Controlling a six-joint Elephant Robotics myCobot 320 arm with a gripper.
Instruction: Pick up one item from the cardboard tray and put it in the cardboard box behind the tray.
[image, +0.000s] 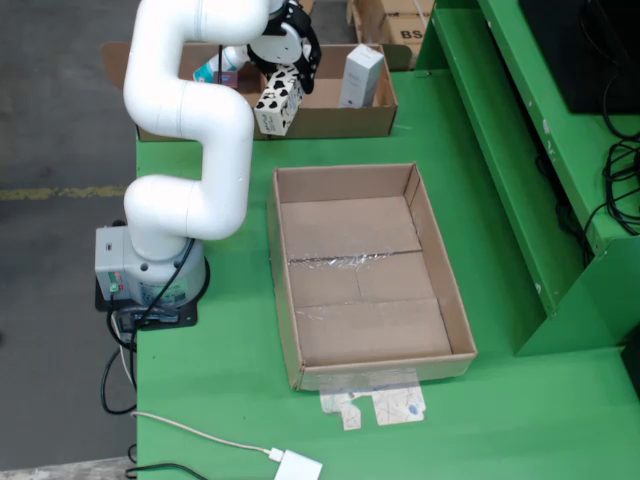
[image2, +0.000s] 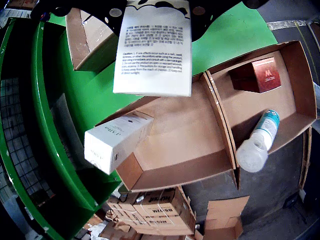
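Gripper holds carton above the far tray.
Empty brown cardboard box nearest on green table; beyond, black gripper clamps white black-spotted carton over shallow cardboard tray; white upright carton, red box, clear bottle inside.

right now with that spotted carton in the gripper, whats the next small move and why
Probably carry it away from the tray toward the open cardboard box. The gripper holds the spotted carton raised over the cardboard tray, where the white box, bottle and red box remain; the box interior looks bare.
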